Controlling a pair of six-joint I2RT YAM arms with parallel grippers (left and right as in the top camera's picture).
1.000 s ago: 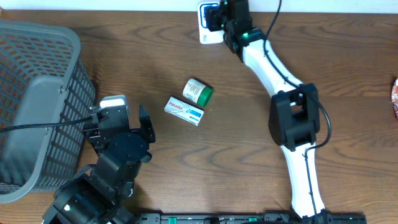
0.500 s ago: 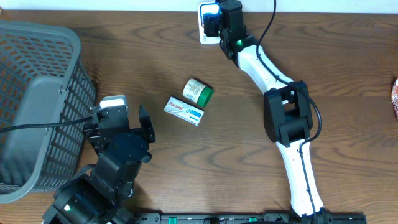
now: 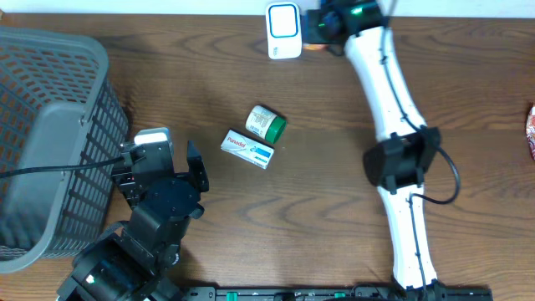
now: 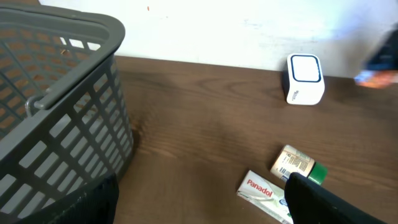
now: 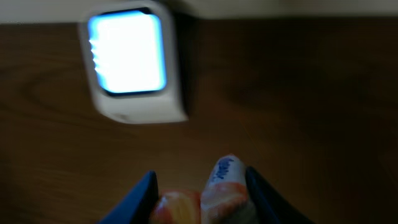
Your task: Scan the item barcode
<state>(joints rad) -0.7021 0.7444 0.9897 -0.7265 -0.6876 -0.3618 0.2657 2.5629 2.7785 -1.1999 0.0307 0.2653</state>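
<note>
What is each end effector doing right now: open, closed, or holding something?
Left end effector: open, holding nothing.
Right end effector: closed on an orange-and-white packet.

White scanner (image 3: 283,31) with a blue-lit face; dark brown wood-grain table (image 3: 209,75); grey lattice basket (image 3: 50,125); green-and-white bottle (image 3: 266,124); white box (image 3: 247,148) lettered red; orange-and-white packet (image 5: 224,183).

Left tool (image 4: 199,202) gapes wide; right tool (image 5: 200,186), reaching far forward, is clamped.
</note>
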